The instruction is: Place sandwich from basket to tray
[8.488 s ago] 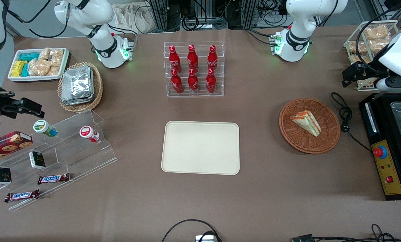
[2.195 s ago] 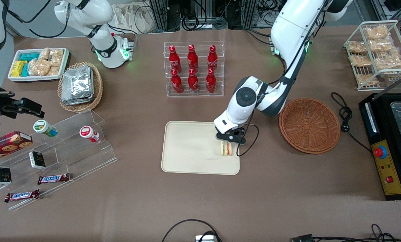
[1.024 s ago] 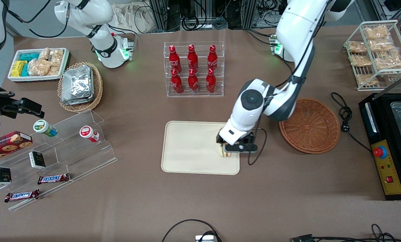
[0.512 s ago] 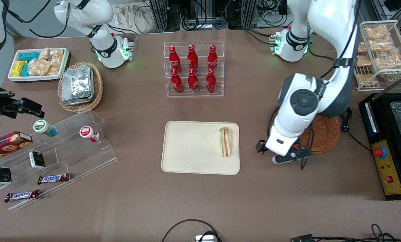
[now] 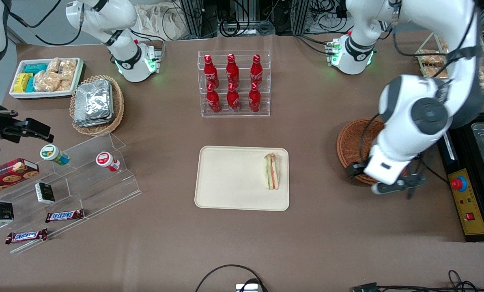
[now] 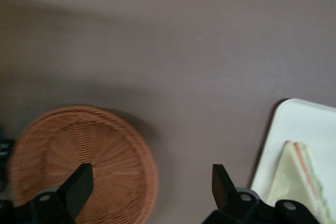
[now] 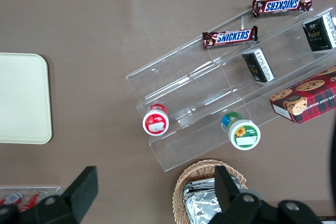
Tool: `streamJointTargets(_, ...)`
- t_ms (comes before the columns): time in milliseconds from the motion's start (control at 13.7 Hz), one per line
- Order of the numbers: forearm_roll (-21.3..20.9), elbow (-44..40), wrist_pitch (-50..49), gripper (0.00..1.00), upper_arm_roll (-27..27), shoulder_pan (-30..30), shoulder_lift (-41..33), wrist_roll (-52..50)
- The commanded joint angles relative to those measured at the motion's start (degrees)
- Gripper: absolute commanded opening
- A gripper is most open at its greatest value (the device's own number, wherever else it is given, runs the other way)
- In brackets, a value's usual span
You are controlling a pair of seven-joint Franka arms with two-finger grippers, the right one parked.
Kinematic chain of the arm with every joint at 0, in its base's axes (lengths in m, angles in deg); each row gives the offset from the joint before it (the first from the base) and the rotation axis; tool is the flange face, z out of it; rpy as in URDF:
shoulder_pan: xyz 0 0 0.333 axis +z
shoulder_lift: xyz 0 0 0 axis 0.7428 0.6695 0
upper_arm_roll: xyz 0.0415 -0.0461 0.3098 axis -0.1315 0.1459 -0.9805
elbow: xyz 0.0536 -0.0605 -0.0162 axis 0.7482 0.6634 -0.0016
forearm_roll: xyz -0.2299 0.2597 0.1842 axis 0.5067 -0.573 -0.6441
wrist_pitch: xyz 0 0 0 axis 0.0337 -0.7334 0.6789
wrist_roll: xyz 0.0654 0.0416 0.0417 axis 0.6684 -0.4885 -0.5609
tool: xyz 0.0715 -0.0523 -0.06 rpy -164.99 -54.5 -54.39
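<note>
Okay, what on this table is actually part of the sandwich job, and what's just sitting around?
Job: sandwich, lying on the tray; basket, no sandwich in it; gripper, open above the table by the basket.

Lying about: cola bottles, foil packets, Snickers bars, cookie box.

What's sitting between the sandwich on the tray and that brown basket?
Nothing: in the front view only bare table separates the sandwich on the tray from the basket. The open gripper hangs above the basket.

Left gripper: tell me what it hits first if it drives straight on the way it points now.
Probably bare table. The left gripper, open, points down between the basket and the tray, which holds the sandwich. Height is unclear.
</note>
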Motion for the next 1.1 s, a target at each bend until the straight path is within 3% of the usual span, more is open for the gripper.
streamJointTargets(0,-0.56,2.36,-4.78,1.0,0.73,4.49,-6.79,7.62)
streamJointTargets(293,-0.65,2.71,-11.81,1.0,1.0,9.42,-14.35,20.82)
streamJointTargets(439,-0.73,2.71,-16.55,1.0,1.78,10.74,-18.04,21.55)
streamJointTargets(659,-0.82,2.19,-20.44,1.0,9.06,16.89,-21.57,23.03)
streamJointTargets(1024,-0.73,0.61,-22.99,1.0,9.79,16.81,-23.6,22.43)
